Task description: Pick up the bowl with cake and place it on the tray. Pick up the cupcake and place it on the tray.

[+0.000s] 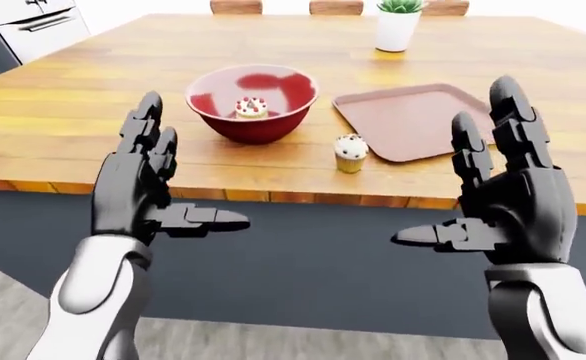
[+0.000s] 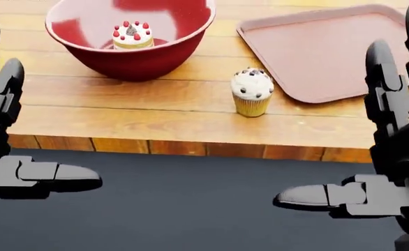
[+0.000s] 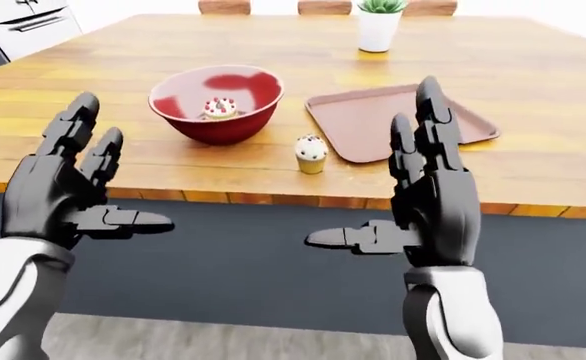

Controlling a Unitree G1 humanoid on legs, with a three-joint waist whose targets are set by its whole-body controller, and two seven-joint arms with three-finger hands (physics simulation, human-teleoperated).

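A red bowl [image 2: 131,49] holds a small cake with red berries [image 2: 132,35] on the wooden table. A cupcake with white frosting [image 2: 252,92] stands to the bowl's right, near the table's near edge. A pink tray [image 2: 330,49] lies to the right of both. My left hand [image 1: 163,184] is open and empty, held below the table edge at the left. My right hand [image 1: 473,199] is open and empty, below the tray at the right. Neither hand touches anything.
A white pot with a green plant [image 1: 397,24] stands at the table's top edge. Chair backs [image 1: 335,7] show beyond it. A grey drawer cabinet [image 1: 28,26] is at the top left. The table's dark side panel [image 1: 313,259] fills the space below the wooden edge.
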